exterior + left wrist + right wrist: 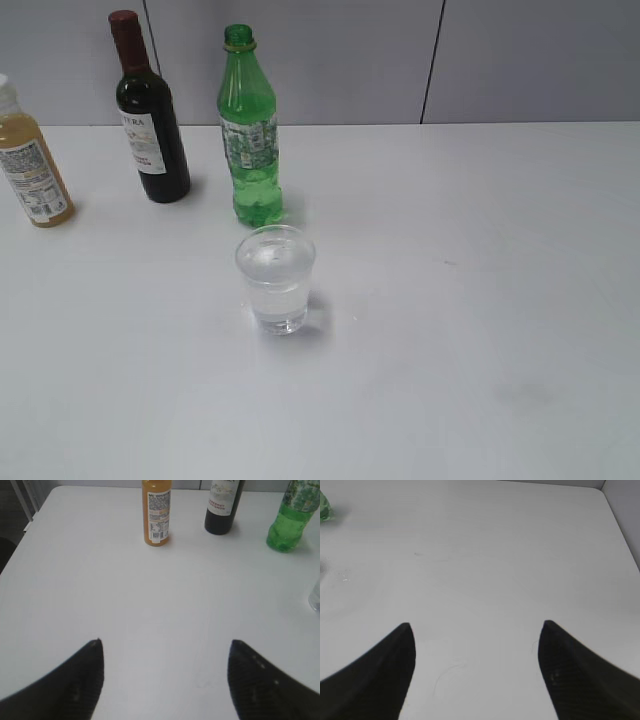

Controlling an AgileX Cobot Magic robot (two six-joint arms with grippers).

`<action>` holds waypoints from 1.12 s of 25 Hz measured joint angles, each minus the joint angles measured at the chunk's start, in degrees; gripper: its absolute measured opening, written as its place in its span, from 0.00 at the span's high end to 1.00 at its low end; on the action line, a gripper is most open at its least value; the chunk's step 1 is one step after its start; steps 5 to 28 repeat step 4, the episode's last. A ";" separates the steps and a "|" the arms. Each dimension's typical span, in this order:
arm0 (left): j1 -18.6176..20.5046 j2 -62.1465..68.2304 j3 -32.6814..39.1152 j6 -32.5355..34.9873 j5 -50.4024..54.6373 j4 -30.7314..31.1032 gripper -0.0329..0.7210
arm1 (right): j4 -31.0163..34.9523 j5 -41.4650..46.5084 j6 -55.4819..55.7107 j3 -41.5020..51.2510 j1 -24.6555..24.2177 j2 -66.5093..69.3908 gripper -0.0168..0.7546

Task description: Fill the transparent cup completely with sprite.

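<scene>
Outside, the transparent cup is seen upright on the white table, holding clear sprite nearly to its rim; the capped green bottle stands near at 11 o'clock. At the left wrist, the left gripper is held spread wide and empty; the cup shows at 3 o'clock. At the right wrist, the right gripper is likewise spread, gripping nothing.

You had the right gripper hanging over the bare white table, its two dark fingers spread wide with nothing between them. A sliver of the green bottle showed far off at the top-left edge.
</scene>
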 joint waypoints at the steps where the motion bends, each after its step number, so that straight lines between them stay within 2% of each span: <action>1: 0.00 0.00 0.00 0.00 0.00 0.00 0.17 | 0.00 0.00 0.00 0.00 0.00 0.00 0.22; 28: 0.00 0.00 0.00 0.00 0.00 0.05 0.17 | 0.00 0.00 0.00 0.00 0.00 0.00 0.22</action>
